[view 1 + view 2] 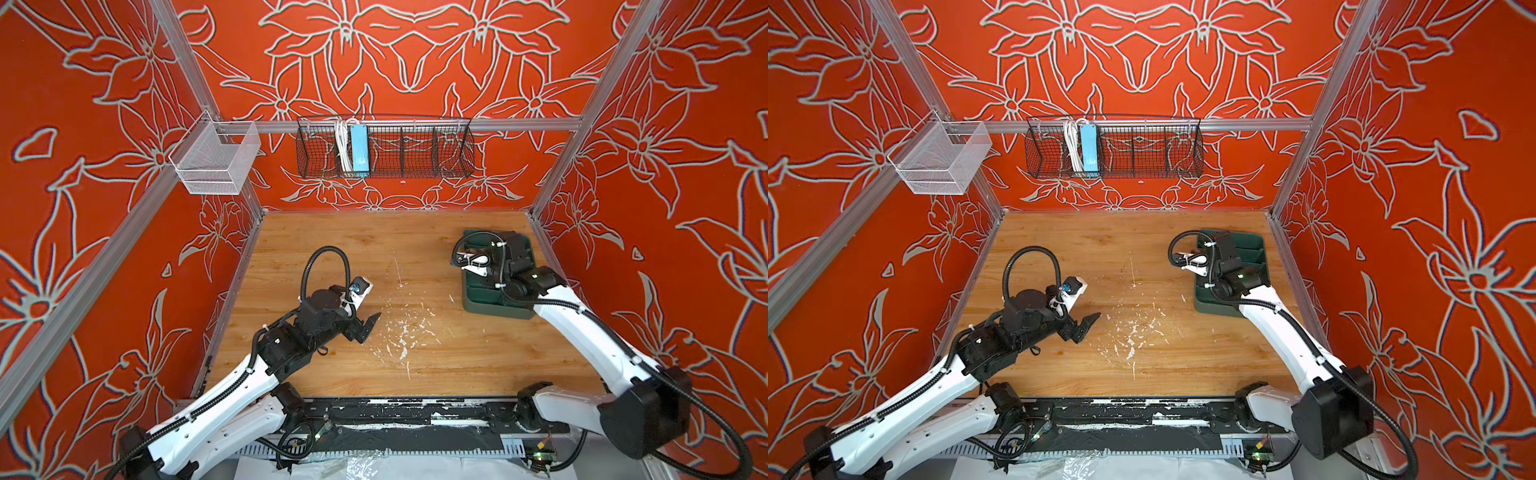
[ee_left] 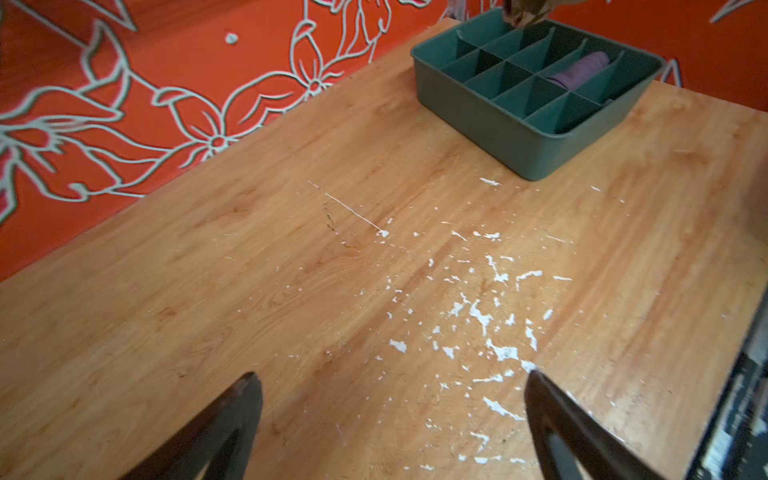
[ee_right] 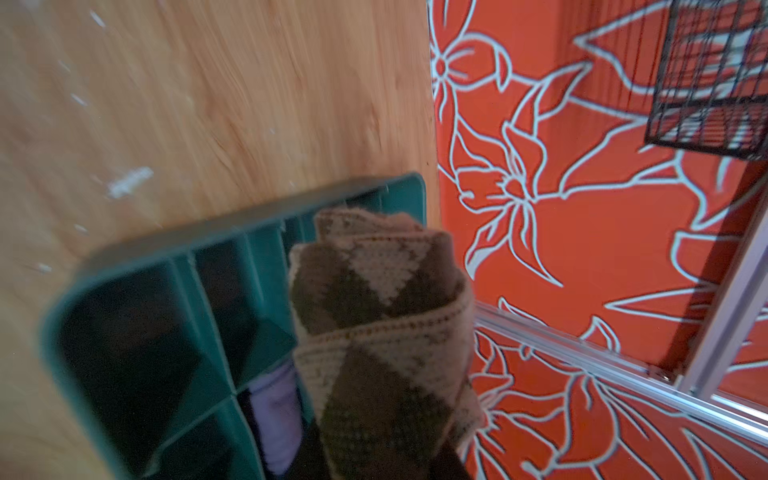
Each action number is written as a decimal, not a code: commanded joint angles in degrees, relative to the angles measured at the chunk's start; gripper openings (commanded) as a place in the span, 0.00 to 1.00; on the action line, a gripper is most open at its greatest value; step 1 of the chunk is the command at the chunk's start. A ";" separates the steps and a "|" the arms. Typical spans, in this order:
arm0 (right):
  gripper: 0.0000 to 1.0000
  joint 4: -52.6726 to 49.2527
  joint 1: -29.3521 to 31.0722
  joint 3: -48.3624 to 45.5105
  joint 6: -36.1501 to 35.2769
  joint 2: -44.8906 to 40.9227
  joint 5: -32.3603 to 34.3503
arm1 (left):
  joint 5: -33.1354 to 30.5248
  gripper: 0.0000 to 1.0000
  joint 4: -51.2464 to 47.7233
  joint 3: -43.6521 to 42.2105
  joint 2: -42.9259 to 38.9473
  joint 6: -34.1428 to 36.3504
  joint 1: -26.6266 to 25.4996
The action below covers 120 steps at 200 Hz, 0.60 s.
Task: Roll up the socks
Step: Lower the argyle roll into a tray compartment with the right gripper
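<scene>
My right gripper (image 3: pixel 378 457) is shut on the beige argyle sock (image 3: pixel 382 324), rolled into a bundle and held just above the green divided tray (image 3: pixel 124 257). The sock's end also shows at the frame's edge in the left wrist view (image 2: pixel 525 10). The purple sock (image 2: pixel 582 70) lies rolled in one tray compartment, and I see it beside the beige roll too (image 3: pixel 276 411). In both top views the right wrist hides the roll over the tray (image 1: pixel 490 309) (image 1: pixel 1217 305). My left gripper (image 1: pixel 368 326) (image 2: pixel 390 374) stands open and empty, low over the bare wooden table left of centre.
White chipped flecks (image 1: pixel 401 332) mark the table's middle. A black wire basket (image 1: pixel 384 147) holding a blue power strip hangs on the back wall, and a white mesh basket (image 1: pixel 214 160) hangs at the left rail. Red walls close in three sides.
</scene>
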 commanded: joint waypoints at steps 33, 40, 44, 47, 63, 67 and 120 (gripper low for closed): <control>0.00 11.72 -5.86 0.31 -14.36 14.36 9.02 | -3.69 0.97 2.75 -0.04 2.09 -1.55 0.16; 0.00 12.24 -5.97 0.08 -15.04 15.46 8.15 | -3.62 0.97 2.56 0.17 2.64 -1.70 0.16; 0.00 12.36 -6.02 0.00 -15.48 16.07 7.61 | -3.60 0.97 2.47 0.28 2.88 -1.80 0.16; 0.00 12.33 -6.01 -0.04 -15.55 16.51 7.08 | -3.51 0.97 2.47 0.35 3.06 -1.88 0.16; 0.00 11.69 -5.93 0.42 -15.16 19.33 5.70 | -3.18 0.98 2.62 0.46 3.54 -1.99 0.16; 0.00 11.35 -5.84 0.67 -14.87 20.00 5.46 | -3.14 0.98 2.71 0.42 3.56 -2.07 0.16; 0.00 -4.44 -2.75 3.41 -10.94 21.06 -6.90 | -3.53 0.97 1.71 0.98 3.17 -0.73 0.16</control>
